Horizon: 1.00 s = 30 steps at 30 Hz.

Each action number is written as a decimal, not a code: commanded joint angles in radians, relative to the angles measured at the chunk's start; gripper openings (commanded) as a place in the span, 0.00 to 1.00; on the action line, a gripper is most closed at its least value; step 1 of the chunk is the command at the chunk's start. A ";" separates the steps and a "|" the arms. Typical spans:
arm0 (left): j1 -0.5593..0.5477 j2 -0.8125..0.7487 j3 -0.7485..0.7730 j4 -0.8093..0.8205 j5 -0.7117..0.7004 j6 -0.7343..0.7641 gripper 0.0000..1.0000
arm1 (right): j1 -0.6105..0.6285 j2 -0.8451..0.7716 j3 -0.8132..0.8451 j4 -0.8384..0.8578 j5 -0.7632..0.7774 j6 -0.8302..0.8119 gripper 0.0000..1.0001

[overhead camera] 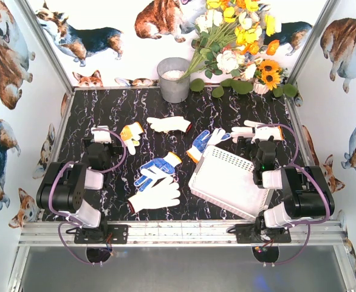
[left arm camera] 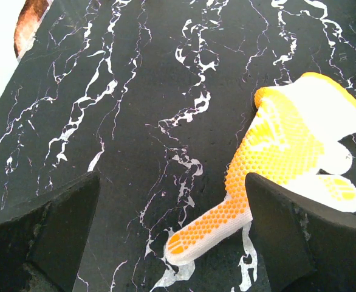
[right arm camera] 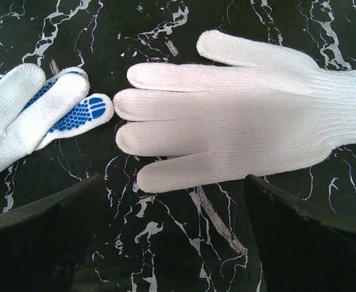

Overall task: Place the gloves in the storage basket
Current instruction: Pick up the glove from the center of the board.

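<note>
Several gloves lie spread on the black marble table. A yellow-palmed glove (overhead camera: 131,132) (left arm camera: 287,146) rests beside my open left gripper (overhead camera: 102,134) (left arm camera: 172,191), one of its glove fingers reaching between the jaws, untouched. A plain white glove (overhead camera: 257,131) (right arm camera: 245,121) lies just ahead of my open right gripper (overhead camera: 262,141) (right arm camera: 172,194). A blue-dotted glove (overhead camera: 202,143) (right arm camera: 38,109) lies to its left. More gloves: a white one (overhead camera: 169,125), a blue-palmed one (overhead camera: 157,169) and a white one (overhead camera: 155,196). The white perforated storage basket (overhead camera: 226,179) sits tilted at the near right.
A grey metal bucket (overhead camera: 174,79) stands at the back centre, with a bunch of artificial flowers (overhead camera: 239,42) to its right. Corgi-printed walls close in the table on three sides. An aluminium rail (overhead camera: 178,231) runs along the near edge.
</note>
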 commanded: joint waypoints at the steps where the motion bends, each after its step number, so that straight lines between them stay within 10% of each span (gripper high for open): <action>1: 0.011 -0.007 0.017 0.018 0.008 0.005 1.00 | -0.002 -0.002 0.010 0.072 0.003 -0.004 1.00; 15: -0.035 -0.083 0.009 -0.015 -0.164 0.007 1.00 | 0.000 -0.089 0.008 0.014 0.119 0.036 1.00; 22: -0.070 -0.482 0.192 -0.672 -0.413 -0.139 1.00 | -0.014 -0.515 0.228 -0.673 0.322 0.243 1.00; 30: -0.071 -0.661 0.480 -1.185 -0.113 -0.273 1.00 | -0.018 -0.688 0.386 -1.020 0.016 0.321 0.95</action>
